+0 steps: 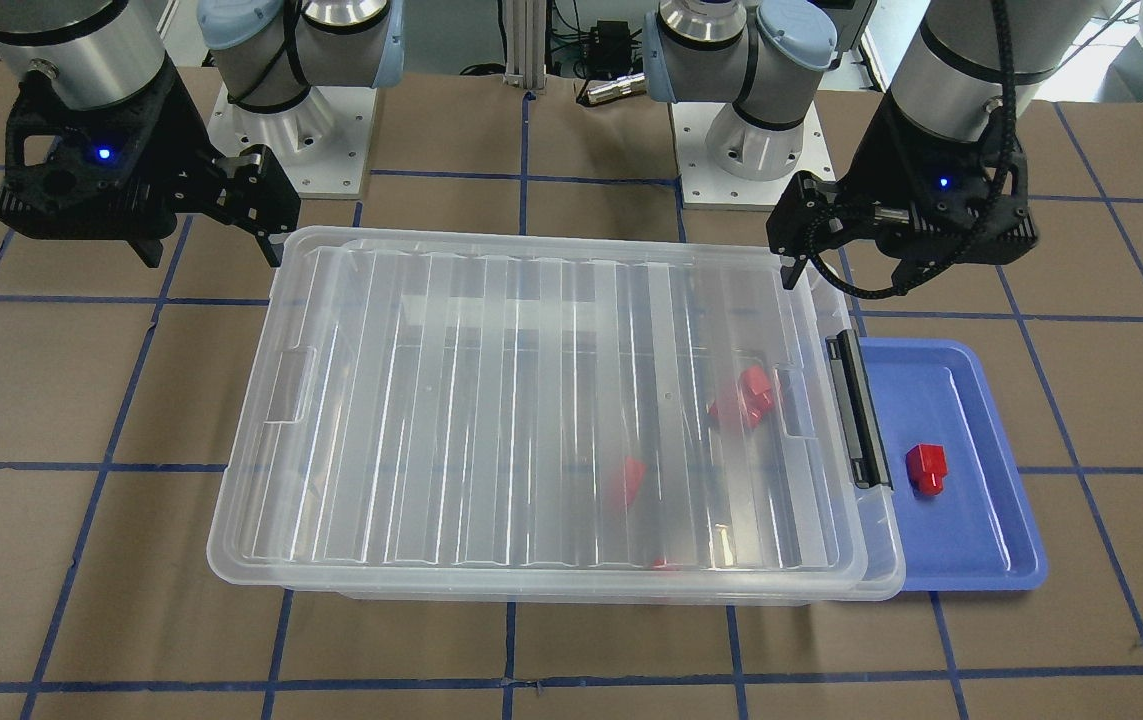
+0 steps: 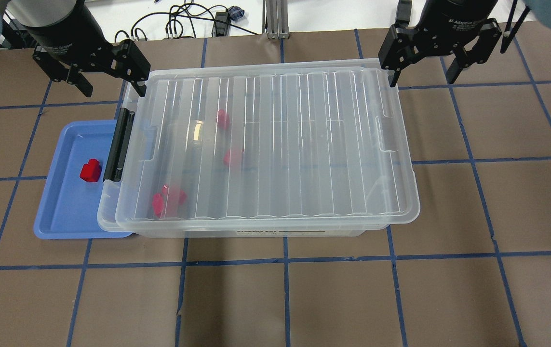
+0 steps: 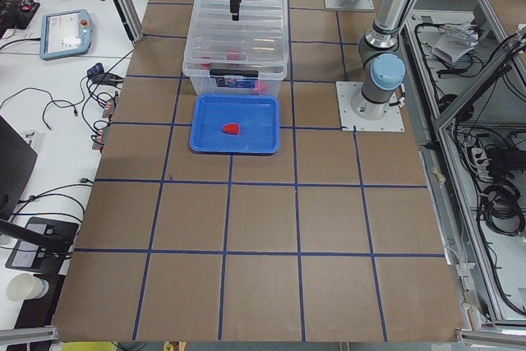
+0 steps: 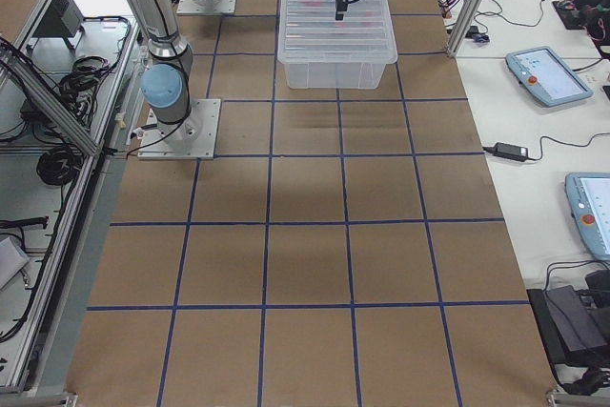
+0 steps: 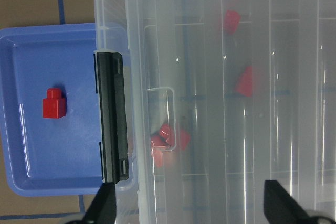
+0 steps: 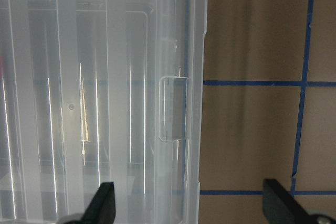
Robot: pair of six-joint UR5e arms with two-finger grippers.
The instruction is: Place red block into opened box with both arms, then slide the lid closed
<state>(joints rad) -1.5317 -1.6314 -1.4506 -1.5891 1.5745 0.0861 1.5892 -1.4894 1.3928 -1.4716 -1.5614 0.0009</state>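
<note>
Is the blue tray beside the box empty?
No, one red block lies on the blue tray.

Table (image 2: 304, 299) surfaced in brown panels, marked into squares by blue tape lines. Lying directly on it are a clear plastic box (image 2: 208, 231) near the middle and a blue tray (image 2: 63, 212) just beside the short end of the box that bears the black latch bar (image 2: 117, 144). Two white base plates (image 1: 346, 150) are fixed along the robot's edge of the table.
</note>
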